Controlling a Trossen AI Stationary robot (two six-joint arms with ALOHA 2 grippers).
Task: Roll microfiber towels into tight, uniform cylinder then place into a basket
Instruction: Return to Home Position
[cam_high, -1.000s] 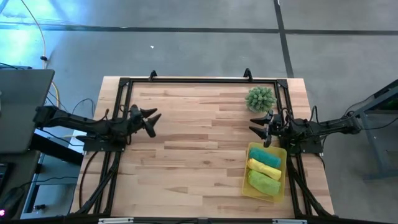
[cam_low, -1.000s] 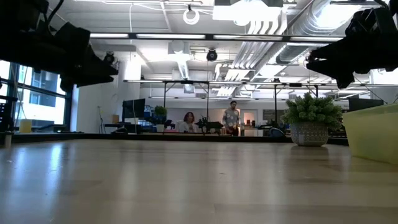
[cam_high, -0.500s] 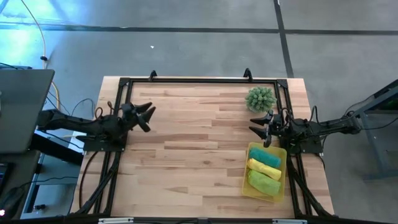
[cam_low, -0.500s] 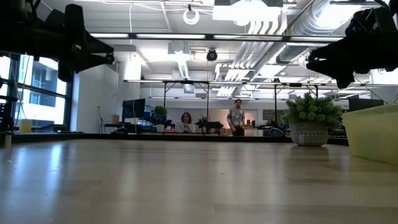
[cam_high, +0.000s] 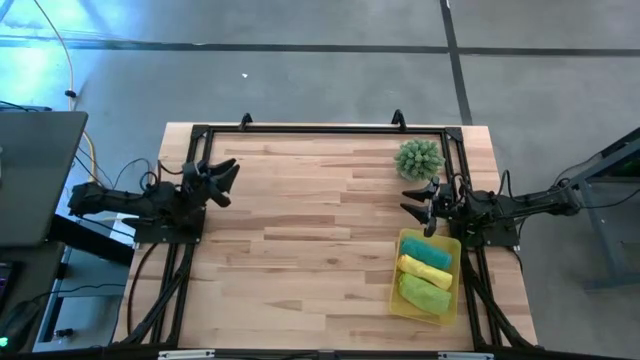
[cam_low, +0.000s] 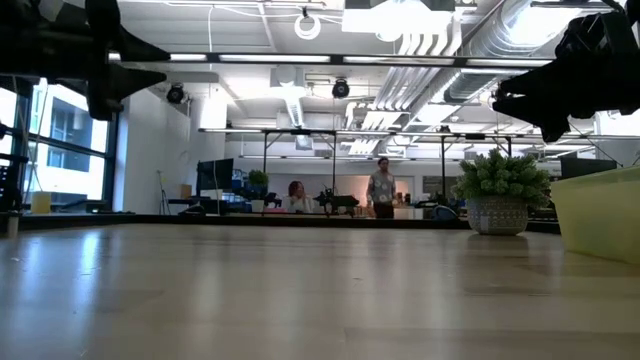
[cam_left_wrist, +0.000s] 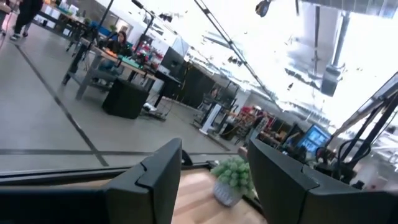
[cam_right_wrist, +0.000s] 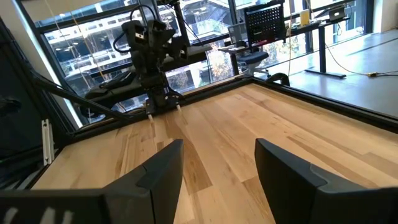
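Note:
The yellow basket (cam_high: 398, 289) stands at the table's right near side; its wall shows in the low view (cam_low: 598, 212). In it lie three rolled towels side by side: teal (cam_high: 428, 254), yellow (cam_high: 425, 270) and lime green (cam_high: 424, 293). My right gripper (cam_high: 416, 197) is open and empty, raised above the table just beyond the basket's far end. My left gripper (cam_high: 225, 180) is open and empty, raised at the table's left edge.
A spiky green ball-shaped plant in a pot (cam_high: 419, 159) stands at the far right, close to my right gripper; it also shows in the low view (cam_low: 500, 190) and the left wrist view (cam_left_wrist: 232, 178). People show in the room beyond the table.
My left gripper has drawn back toward the table's left edge and a little toward the far edge, rising and tipping upward, still open. My right gripper and the towels have kept still.

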